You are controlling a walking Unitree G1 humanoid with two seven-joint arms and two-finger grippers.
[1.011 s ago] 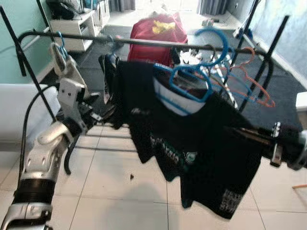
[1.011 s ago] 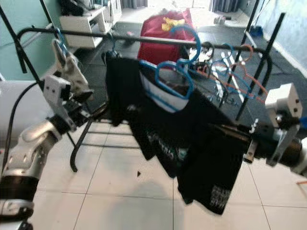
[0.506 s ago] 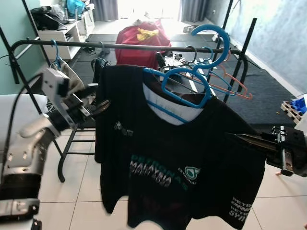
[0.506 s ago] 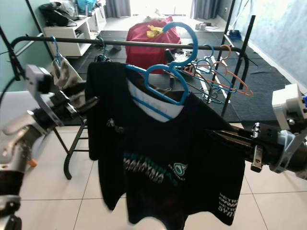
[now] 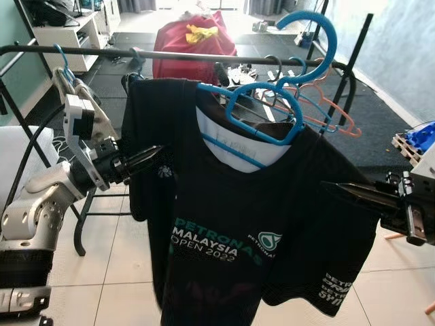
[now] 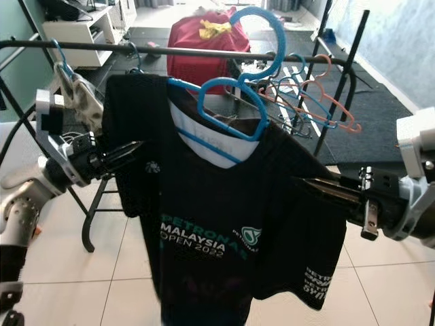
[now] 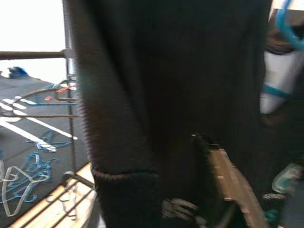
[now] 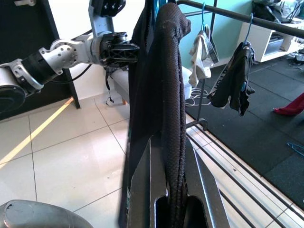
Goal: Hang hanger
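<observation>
Nearest to me is the black t-shirt [image 5: 238,224], spread wide between my two arms, hem hanging low over the tiled floor [image 5: 122,251]. The right gripper [image 6: 326,190] is at the shirt's right sleeve, and going by the right wrist view the fingers are pinched shut on a fold of the black fabric. The left gripper [image 5: 146,157] pokes into the shirt's left side just under the shoulder; the fingers look close together, but the cloth hides the tips, so I honestly can't tell if they're clamped on it or just pushing against it.

The shirt rides on a blue hanger [image 5: 262,112]. Its big hook curls up just above and in front of the rack rail [image 5: 170,56], not over it as far as I can see. So my read is I'm in the carry-and-line-up step: hanger raised to rail height, not hung yet.

Next move, I reckon: lift both sides a touch, push forward until the hook clears the rail, then lower it on. The free stretch of rail sits between the dark garment [image 6: 139,83] already hanging behind the shirt's left shoulder and the bunch of empty blue and orange hangers [image 5: 319,109] behind its right one, so I need to aim for that gap without snagging those.

Past the rail there's a red bag [image 5: 194,41] on the dark mat.
</observation>
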